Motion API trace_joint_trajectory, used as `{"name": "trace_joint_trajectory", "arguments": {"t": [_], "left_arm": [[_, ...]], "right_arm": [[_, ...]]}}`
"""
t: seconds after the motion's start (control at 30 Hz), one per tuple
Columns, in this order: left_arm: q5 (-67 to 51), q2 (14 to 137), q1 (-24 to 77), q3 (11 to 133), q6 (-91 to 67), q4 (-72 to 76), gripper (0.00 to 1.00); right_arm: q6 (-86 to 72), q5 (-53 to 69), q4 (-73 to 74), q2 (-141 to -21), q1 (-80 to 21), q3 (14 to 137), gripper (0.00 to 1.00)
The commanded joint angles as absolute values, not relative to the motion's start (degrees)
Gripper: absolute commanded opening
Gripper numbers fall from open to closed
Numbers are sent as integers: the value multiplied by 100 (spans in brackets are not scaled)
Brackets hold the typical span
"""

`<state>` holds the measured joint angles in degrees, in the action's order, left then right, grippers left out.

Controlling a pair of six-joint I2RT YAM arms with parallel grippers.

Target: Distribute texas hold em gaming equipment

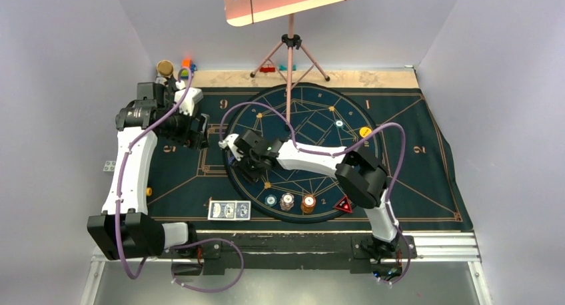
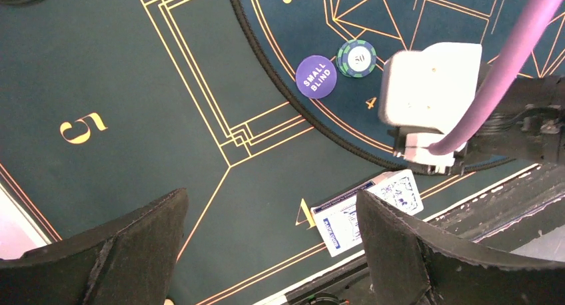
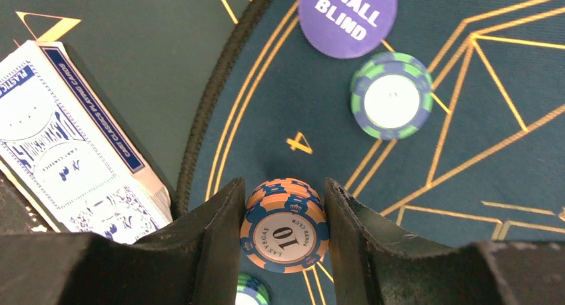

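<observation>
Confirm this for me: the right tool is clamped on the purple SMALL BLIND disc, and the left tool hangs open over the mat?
Not quite. The right tool is clamped on the orange-and-blue 10 chips, not the SMALL BLIND disc, which lies free beside a green-striped chip; the right wrist view shows it. The left tool does hang open over the mat.

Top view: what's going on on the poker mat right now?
The right gripper is closed around a small stack of orange-and-blue chips marked 10, near the gold 4 on the round mat. Whether the stack is lifted is unclear. A purple small blind disc and a green-and-blue chip lie beside that spot. The left gripper hangs open and empty to the round mat's left. Blue-backed cards and more chips sit at the near edge.
</observation>
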<state>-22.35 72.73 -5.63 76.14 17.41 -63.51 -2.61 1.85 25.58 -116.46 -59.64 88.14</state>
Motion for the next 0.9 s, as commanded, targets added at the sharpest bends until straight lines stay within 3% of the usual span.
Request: {"name": "trace_joint_trajectory", "arguments": {"t": [0.0,0.43,0.63,0.87], "left_arm": [[-2106,7427,-632,7526,1409,-6100,100],[-2265,7329,-629,7507,1415,-6047,100],[-2171,7425,-641,7643,1285,-6020,100],[-2276,7428,-641,7613,1305,-6046,100]], "right_arm": [[-362,683,2186,-11773,-6005,9278,14],[-531,496,1902,-12256,-5994,9439,21],[-576,458,1935,-12304,-5994,9494,49],[-570,581,1811,-11855,-5996,9298,65]]}}
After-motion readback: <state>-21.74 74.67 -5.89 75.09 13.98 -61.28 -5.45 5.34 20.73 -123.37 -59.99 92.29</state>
